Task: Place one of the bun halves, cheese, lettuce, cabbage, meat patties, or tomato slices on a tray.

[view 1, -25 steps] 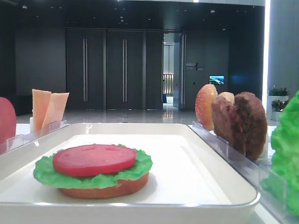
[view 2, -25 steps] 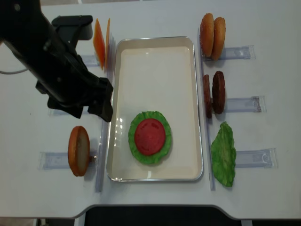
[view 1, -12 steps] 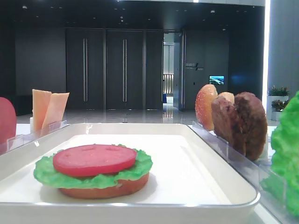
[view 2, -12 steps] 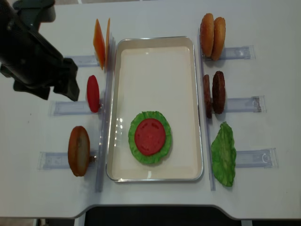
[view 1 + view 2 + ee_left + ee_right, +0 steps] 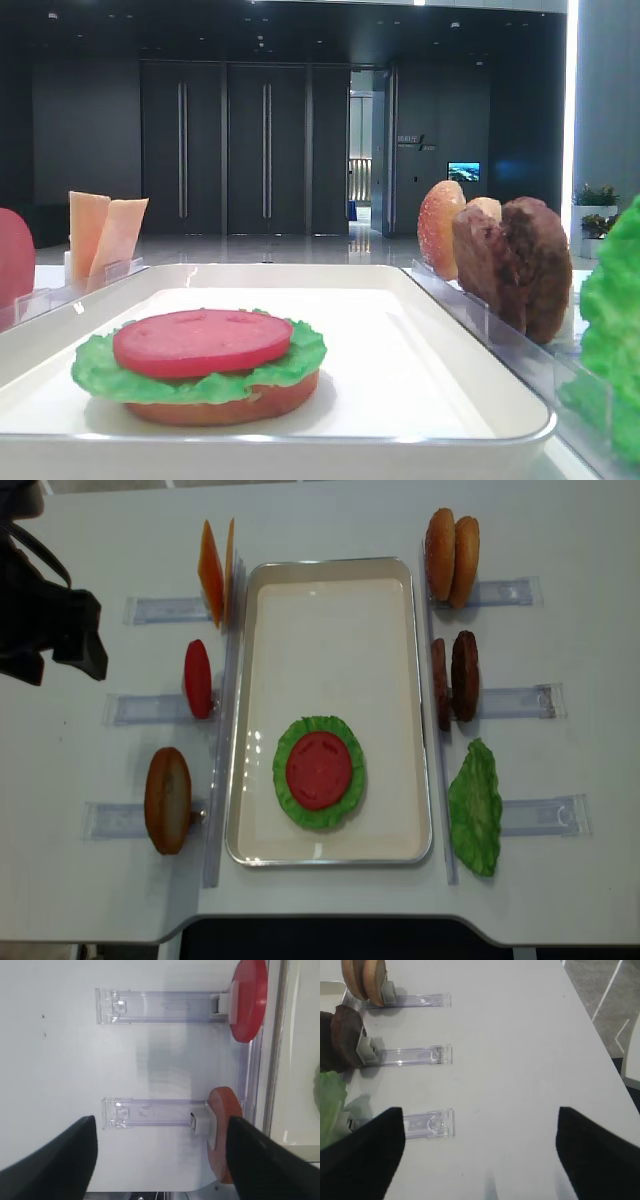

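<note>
Your left gripper hangs wide open and empty, far left. The red-pink tomato disc lies on frilly green lettuce inside the white rectangular tray, stacked burger-fashion. Right gripper: spread, empty.

In the low side view the lettuce runs off the right edge and a tomato slice off the left. Both wrist views show dark, blurred fingers (tips cropped at the bottom edge).
</note>
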Tool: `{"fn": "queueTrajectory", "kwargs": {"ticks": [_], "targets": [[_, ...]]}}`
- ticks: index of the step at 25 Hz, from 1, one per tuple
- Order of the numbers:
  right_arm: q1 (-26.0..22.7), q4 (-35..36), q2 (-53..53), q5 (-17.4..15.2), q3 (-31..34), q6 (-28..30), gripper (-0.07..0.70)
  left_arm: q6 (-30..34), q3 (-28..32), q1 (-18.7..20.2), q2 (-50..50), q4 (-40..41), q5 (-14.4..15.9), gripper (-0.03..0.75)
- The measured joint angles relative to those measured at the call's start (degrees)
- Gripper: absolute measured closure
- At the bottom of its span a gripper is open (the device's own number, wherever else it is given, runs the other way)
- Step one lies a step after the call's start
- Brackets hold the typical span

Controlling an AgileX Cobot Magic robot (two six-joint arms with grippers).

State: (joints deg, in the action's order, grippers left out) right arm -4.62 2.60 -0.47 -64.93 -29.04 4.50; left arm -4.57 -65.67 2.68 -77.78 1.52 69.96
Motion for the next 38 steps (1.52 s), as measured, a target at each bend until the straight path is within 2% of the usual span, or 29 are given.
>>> {"fn": "queueTrajectory", "kwargs": {"ticks": [6,11,16,28,38], "targets": [[0.00,0.00,0.00,0.00,0.00,0.00,0.048,0.20,0.00,0.00,4.07,2.31,0.01,0.106],[0.00,0.00,0.00,0.00,0.00,0.00,0.048,1.20,1.42,0.00,14.03,2.61,0.32,0.106],[0.00,0.00,0.00,0.00,0.00,0.00,0.048,3.87,7.93,0.00,27.97,2.49,1.14,0.107],[0.00,0.00,0.00,0.00,0.00,0.00,0.048,4.12,25.27,0.00,58.22,1.71,1.73,0.107],[0.00,0.00,0.00,0.00,0.00,0.00,0.048,4.12,35.64,0.00,77.08,1.50,-1.32,0.107]]}}
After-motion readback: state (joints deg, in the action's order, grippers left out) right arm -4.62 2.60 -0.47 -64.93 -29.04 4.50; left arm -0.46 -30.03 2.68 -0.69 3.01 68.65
